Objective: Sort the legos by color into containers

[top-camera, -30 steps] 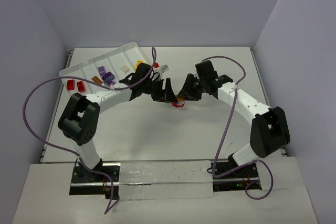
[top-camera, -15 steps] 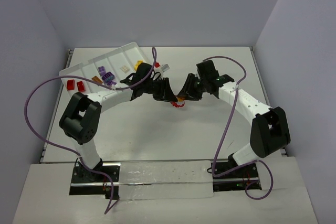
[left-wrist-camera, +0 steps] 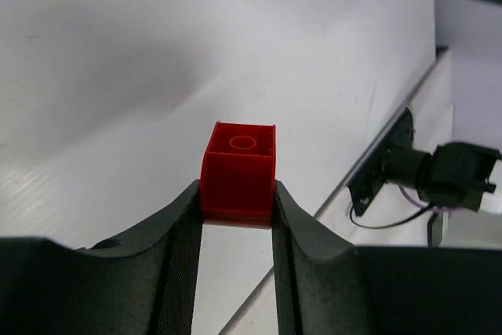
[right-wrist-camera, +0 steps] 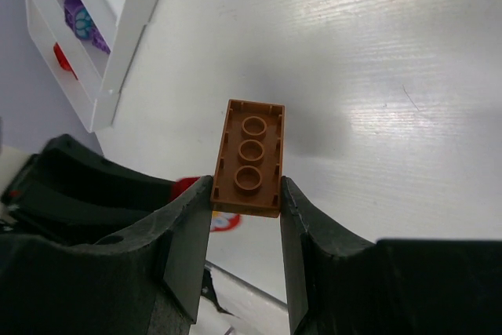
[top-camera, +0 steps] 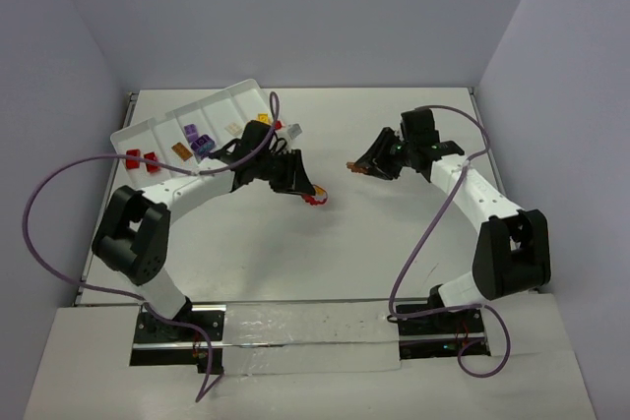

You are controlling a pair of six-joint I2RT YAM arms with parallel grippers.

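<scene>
My left gripper (top-camera: 307, 194) is shut on a red lego (top-camera: 315, 200) and holds it over the table's middle. In the left wrist view the red brick (left-wrist-camera: 238, 169) sits clamped between my fingertips (left-wrist-camera: 235, 194). My right gripper (top-camera: 360, 167) is shut on a flat orange lego (top-camera: 352, 166), to the right of the left gripper and apart from it. In the right wrist view the orange plate (right-wrist-camera: 249, 158) shows its underside. The white tray (top-camera: 212, 103) lies at the back left and holds red (top-camera: 140, 157), orange (top-camera: 180, 150), purple (top-camera: 198, 141), beige (top-camera: 233, 129) and yellow (top-camera: 264, 118) legos in separate compartments.
The tray's corner (right-wrist-camera: 118, 60) shows at the upper left of the right wrist view, with purple legos (right-wrist-camera: 78, 17) inside. The left gripper's black body (right-wrist-camera: 78, 186) fills that view's lower left. Purple cables loop from both arms. The table's right edge (top-camera: 475, 105) is near the right arm.
The two grippers were close together at the centre and have pulled apart. The right one moved right with the orange lego. The left one moved slightly left with the red lego.
</scene>
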